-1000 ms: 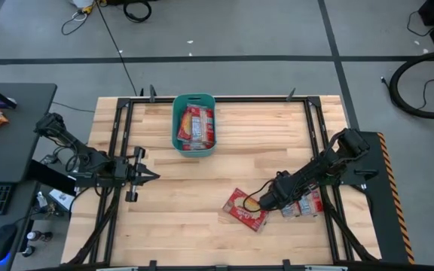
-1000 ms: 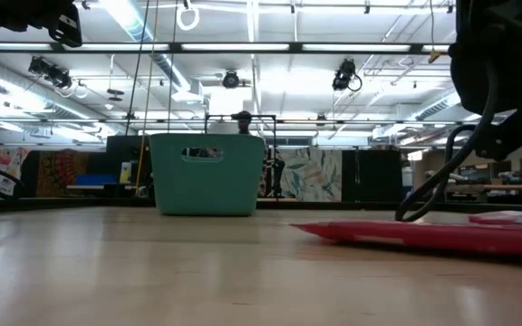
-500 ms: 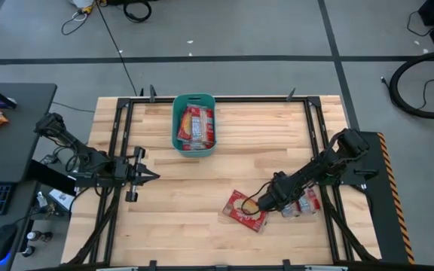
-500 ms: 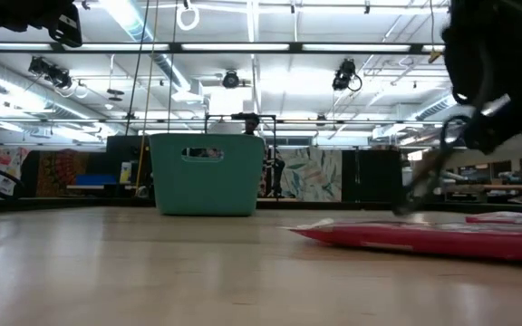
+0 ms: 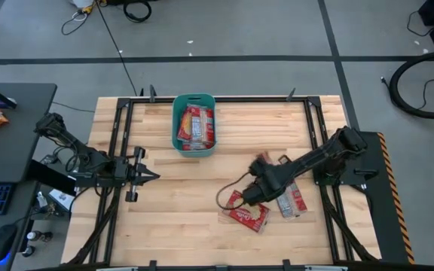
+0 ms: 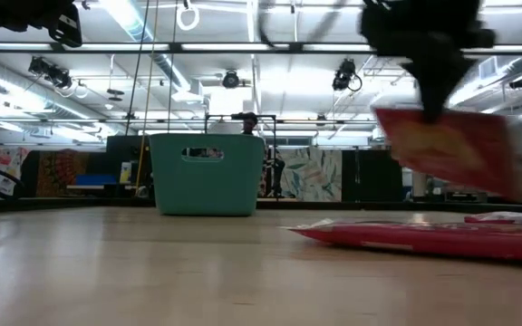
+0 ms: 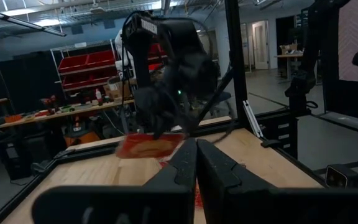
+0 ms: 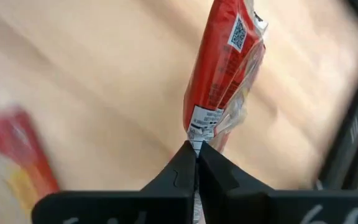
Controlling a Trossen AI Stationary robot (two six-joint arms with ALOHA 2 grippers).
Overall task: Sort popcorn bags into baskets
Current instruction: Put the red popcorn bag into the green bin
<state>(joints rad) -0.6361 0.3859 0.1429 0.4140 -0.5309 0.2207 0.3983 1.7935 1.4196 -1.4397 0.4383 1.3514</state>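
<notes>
Right end effector (image 5: 256,167): centre-right of high view, above worktop (image 5: 164,203), pinched shut on edge of red popcorn bag (image 8: 225,68). Left end effector (image 5: 151,176): closed, empty, left side. Teal basket (image 5: 194,146): upper centre, bags inside. More bags (image 5: 247,211) lying lower right.

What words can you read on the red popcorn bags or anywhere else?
None can be read.
Held popcorn bag: a square code and small print, too small to read.
Bags in the teal basket and on the table: print too small or blurred.
</notes>
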